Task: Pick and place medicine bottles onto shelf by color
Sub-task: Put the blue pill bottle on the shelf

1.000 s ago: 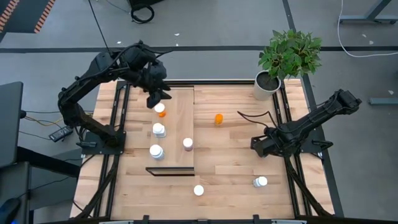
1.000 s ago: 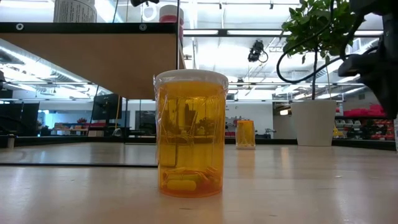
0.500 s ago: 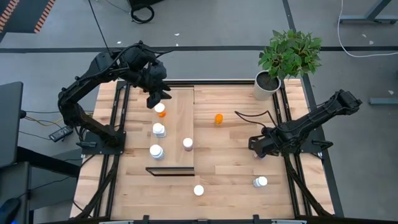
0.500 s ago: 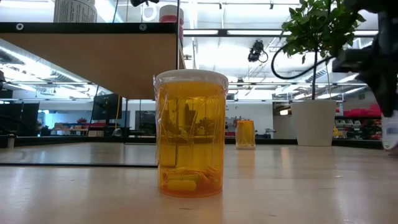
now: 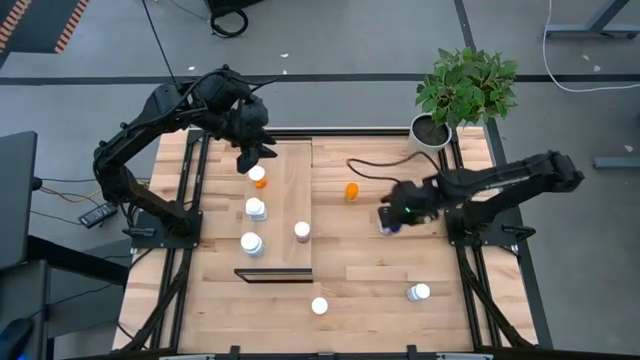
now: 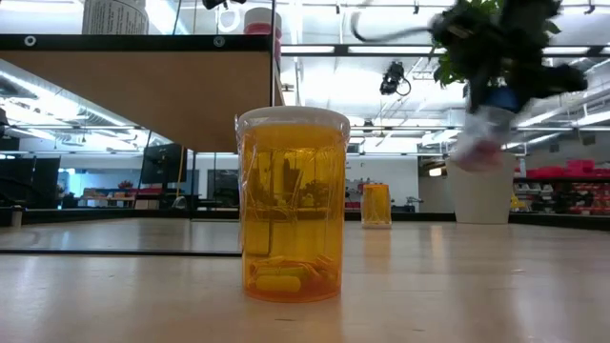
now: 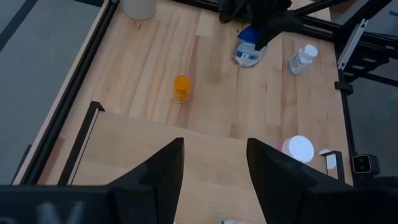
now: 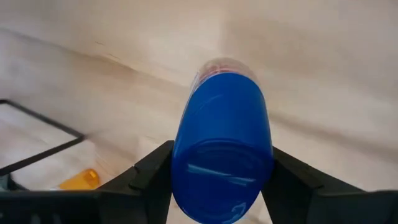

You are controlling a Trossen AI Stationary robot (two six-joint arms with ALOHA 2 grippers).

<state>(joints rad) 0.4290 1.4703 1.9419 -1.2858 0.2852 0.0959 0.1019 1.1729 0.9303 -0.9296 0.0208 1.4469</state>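
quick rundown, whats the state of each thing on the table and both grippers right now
right gripper: shut on the blue bottle, carried above the table
left gripper: open, empty, above the shelf
shelf: holds four bottles, all upright
orange bottle near table middle: upright
front orange bottle: upright, capped, pills inside
white-capped bottle at right front: upright
potted plant: upright at the far right corner

The right gripper (image 5: 388,222), previously low near the right edge of the bench (image 5: 370,262), has moved inward toward the orange bottle (image 5: 352,190). Its fingers have closed on a blue bottle (image 8: 222,155), now lifted clear.
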